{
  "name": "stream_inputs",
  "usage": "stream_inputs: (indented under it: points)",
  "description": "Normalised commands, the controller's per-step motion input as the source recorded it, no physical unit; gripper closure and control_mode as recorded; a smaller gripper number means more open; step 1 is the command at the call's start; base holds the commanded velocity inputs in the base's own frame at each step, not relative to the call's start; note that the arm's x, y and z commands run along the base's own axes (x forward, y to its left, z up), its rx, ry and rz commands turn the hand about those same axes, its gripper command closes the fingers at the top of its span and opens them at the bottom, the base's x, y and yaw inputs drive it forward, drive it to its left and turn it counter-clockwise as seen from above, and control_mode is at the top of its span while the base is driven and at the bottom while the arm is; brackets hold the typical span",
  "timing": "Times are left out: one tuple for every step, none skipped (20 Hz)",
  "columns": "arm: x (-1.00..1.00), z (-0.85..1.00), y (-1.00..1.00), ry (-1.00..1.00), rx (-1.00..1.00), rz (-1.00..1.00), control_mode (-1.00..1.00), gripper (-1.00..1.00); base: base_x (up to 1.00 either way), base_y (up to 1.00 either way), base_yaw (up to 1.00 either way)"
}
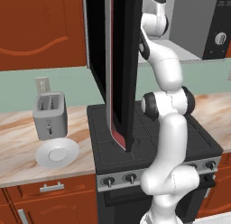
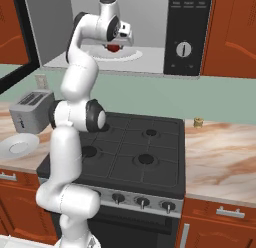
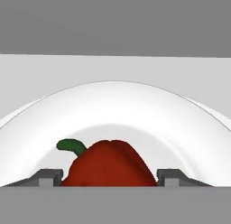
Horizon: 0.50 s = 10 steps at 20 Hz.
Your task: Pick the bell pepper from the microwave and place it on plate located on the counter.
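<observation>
Right base view: arm stretched up, hand (image 2: 114,46) inside microwave (image 2: 150,32), pointing down at bell pepper (image 2: 114,48) on white dish (image 2: 131,55). Hand view: fingers (image 3: 48,177) spread either side of pepper, not gripping. Plate (image 1: 57,152) on table (image 1: 18,166) by toaster (image 1: 49,114).

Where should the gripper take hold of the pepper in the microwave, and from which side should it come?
Grip the pepper across its rounded body, coming from above. The fingertips already stand one on each side; the green stem sticks out sideways, too thin to hold.
</observation>
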Motion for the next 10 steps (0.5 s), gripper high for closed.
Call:
stream_inputs:
  points:
    - [-0.63,-0.05,0.0,-0.17,0.05,0.0,-1.0,1.0,0.0,0.0,0.0]
    - [-0.78,-0.04,-0.09,-0.23,0.09,0.0,-1.0,1.0,0.0,0.0,0.0]
    - [-0.99,-0.13,-0.12,-0.29,0.1,0.0,-1.0,1.0,0.0,0.0,0.0]
    - [-1.0,-0.23,-0.19,-0.28,0.11,0.0,-1.0,1.0,0.0,0.0,0.0]
    - [-1.0,-0.34,-0.19,-0.28,0.1,0.0,-1.0,1.0,0.0,0.0,0.0]
    - [-1.0,-0.4,-0.13,-0.31,0.1,0.0,-1.0,1.0,0.0,0.0,0.0]
    - [-0.94,-0.49,-0.09,-0.32,0.1,0.0,-1.0,1.0,0.0,0.0,0.0]
    - [-0.86,-0.59,-0.04,-0.35,0.09,0.0,-1.0,1.0,0.0,0.0,0.0]
    - [-0.81,-0.8,0.0,-0.33,0.06,0.0,-1.0,1.0,0.0,0.0,0.0]
    - [-0.7,-0.91,0.0,-0.36,0.05,0.04,-1.0,1.0,0.0,0.0,0.0]
